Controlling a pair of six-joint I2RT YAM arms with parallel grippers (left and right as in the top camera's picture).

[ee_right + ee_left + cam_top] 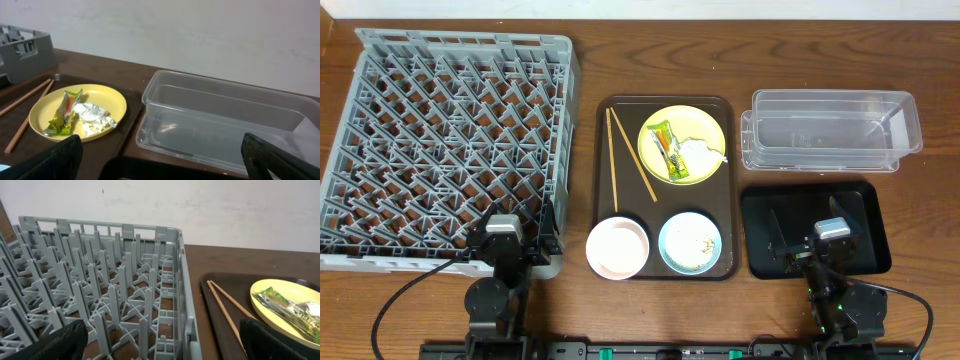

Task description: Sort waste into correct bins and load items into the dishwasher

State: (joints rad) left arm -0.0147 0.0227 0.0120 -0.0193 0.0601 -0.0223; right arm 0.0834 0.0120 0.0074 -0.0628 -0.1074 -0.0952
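Everything to sort sits on the dark brown rectangular serving tray (718,195). The round yellow plate (695,122) at its far right holds the yellow-green snack wrapper (669,150) and crumpled white tissue (700,154). Thin wooden chopsticks (612,160) lie far left. The white bowl (618,248) and light blue bowl (689,243) with beige scraps (702,241) sit along its near edge. The grey pegged dish rack (450,140) is left of the tray, the clear plastic tub (830,130) and black tray (860,215) right, probably one side per arm. The left gripper (506,232) and right gripper (831,232) gape wide, empty.

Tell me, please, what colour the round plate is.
The round plate is yellow, clearest in the overhead view.
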